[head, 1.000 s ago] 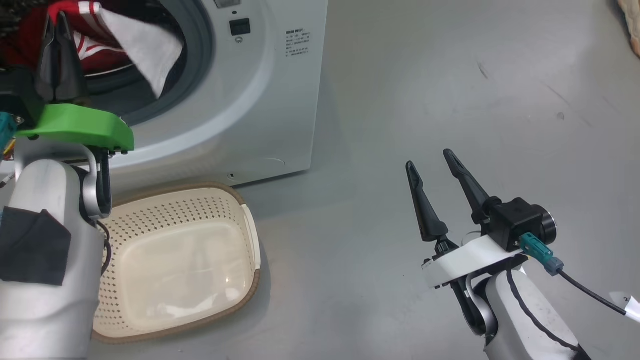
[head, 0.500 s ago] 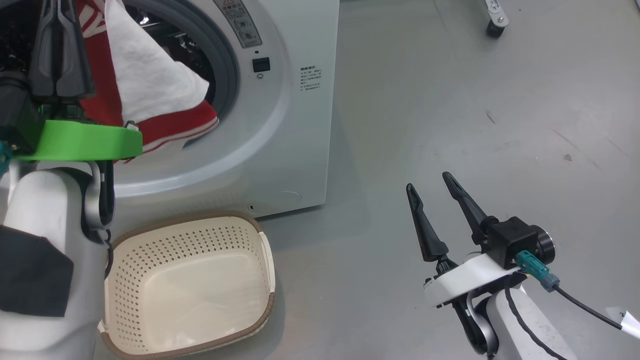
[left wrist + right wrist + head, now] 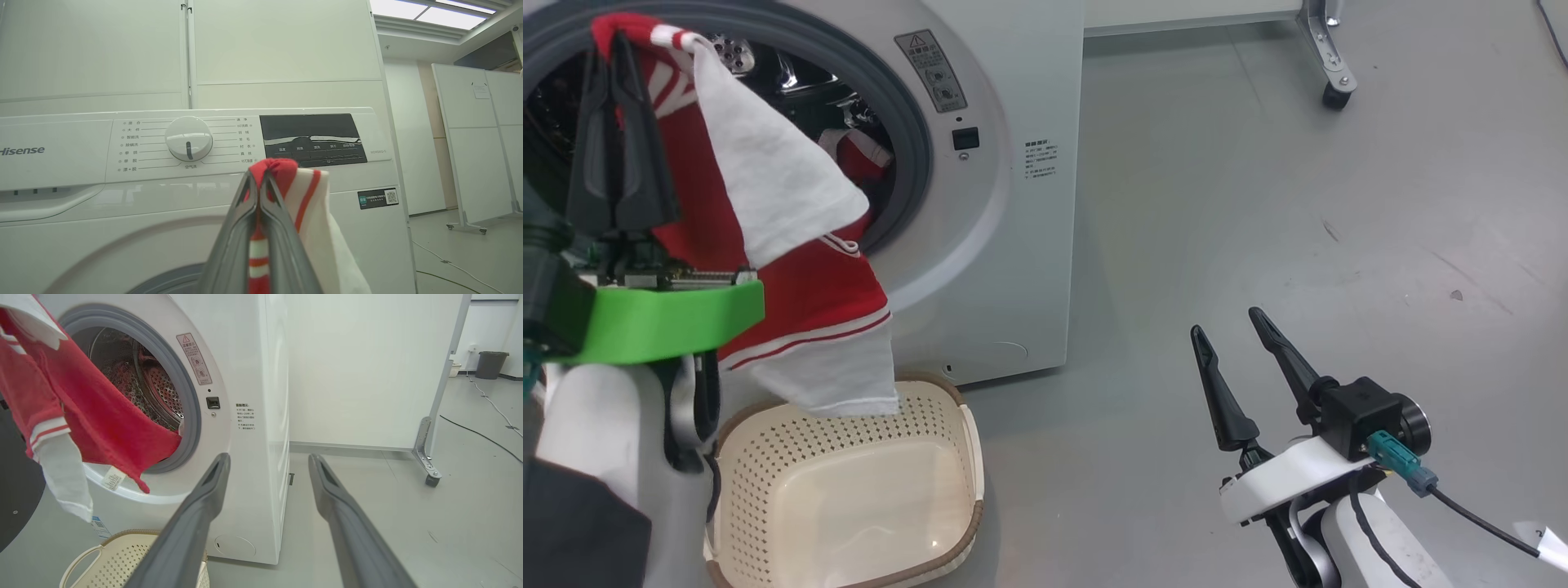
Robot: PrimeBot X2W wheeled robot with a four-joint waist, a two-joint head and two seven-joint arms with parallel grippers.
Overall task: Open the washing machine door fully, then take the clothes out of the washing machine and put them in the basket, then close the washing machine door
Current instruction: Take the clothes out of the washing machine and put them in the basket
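Grey floor [image 3: 1258, 204] under washing machine [image 3: 1005, 245] and basket [image 3: 931, 425].

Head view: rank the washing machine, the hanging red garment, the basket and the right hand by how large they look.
1. washing machine, largest, though cropped.
2. red garment and basket: much alike; the garment hangs nearer the camera, so no ranking.
3. right hand, smallest.

The clothes [image 3: 800, 294] in my left gripper [image 3: 611, 41] are bright red with white panels and thin white stripes near the hem. My fingers [image 3: 645, 163] are black, set above a vivid green mount [image 3: 662, 322]. The washing machine [image 3: 1013, 245] is white with a grey seal [image 3: 919, 163]. The basket [image 3: 931, 433] is cream, patterned with rows of small holes, and brown-rimmed. The floor [image 3: 1258, 204] is plain grey.
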